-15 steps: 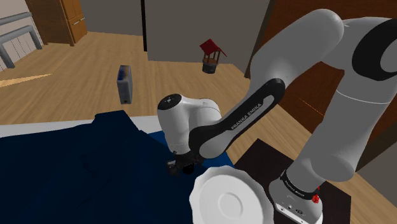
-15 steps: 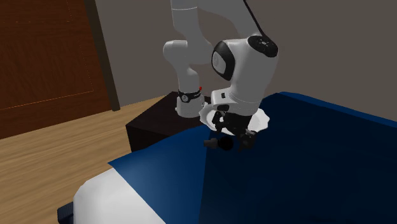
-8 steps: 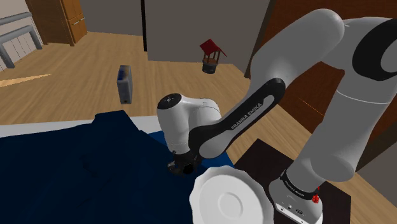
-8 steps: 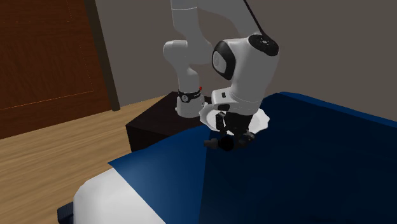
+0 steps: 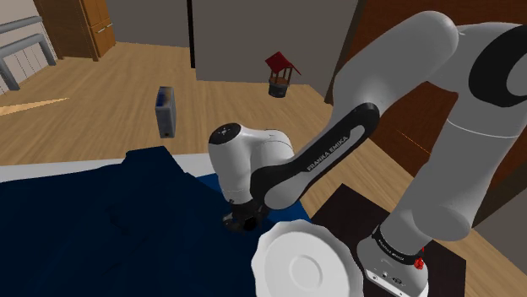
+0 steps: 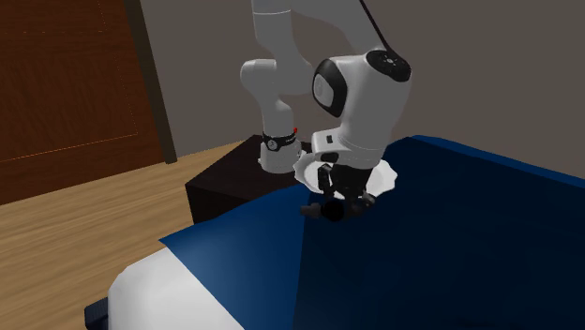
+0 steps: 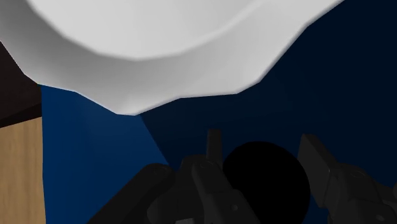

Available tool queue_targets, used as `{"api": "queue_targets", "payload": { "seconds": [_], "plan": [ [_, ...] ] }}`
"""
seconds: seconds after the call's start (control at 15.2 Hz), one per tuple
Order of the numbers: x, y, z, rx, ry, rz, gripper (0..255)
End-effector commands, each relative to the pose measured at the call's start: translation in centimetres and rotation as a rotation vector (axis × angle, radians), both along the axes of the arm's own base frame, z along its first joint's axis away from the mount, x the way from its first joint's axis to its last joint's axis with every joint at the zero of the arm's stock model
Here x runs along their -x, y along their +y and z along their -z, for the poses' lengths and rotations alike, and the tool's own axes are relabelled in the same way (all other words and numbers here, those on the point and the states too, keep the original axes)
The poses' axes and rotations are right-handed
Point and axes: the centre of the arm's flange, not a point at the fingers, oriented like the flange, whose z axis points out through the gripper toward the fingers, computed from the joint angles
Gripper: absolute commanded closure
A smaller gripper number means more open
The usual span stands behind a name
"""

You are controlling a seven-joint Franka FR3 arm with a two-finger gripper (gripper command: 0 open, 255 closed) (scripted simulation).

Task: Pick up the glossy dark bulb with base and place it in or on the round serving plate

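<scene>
A glossy black bulb (image 7: 267,178) sits between my two black fingers, which clasp it from both sides. My gripper (image 7: 262,153) is shut on it, low over the dark blue cloth (image 5: 84,228). In the shoulder view the gripper (image 5: 241,221) hangs under the white wrist, just beyond the round white plate (image 5: 304,266) with a wavy rim. From the second exterior view the bulb (image 6: 331,212) shows as a black ball in the gripper (image 6: 339,208), in front of the plate (image 6: 386,178). The plate's rim (image 7: 159,57) lies a short way ahead of the fingers.
The blue cloth covers a white, bed-like surface (image 6: 169,281). My dark stand (image 5: 355,207) is beside the plate. On the wooden floor beyond are a small blue box (image 5: 166,111) and a red-roofed toy well (image 5: 281,74). A brown wooden door (image 6: 66,75) stands at the second exterior view's left.
The fingers have come together from wide apart onto the black bulb. Over the last half second the arm and bulb have hardly moved.
</scene>
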Motion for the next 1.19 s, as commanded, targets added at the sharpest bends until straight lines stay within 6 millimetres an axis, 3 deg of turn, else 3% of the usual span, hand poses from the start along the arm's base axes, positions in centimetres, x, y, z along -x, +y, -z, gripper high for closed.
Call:
{"api": "queue_targets", "payload": {
  "seconds": [0.0,1.12],
  "plan": [
    [0.1,-0.1,-0.7,0.002,0.004,0.001,255],
    [0.1,-0.1,-9.2,0.002,0.004,0.001,255]
  ]
}}
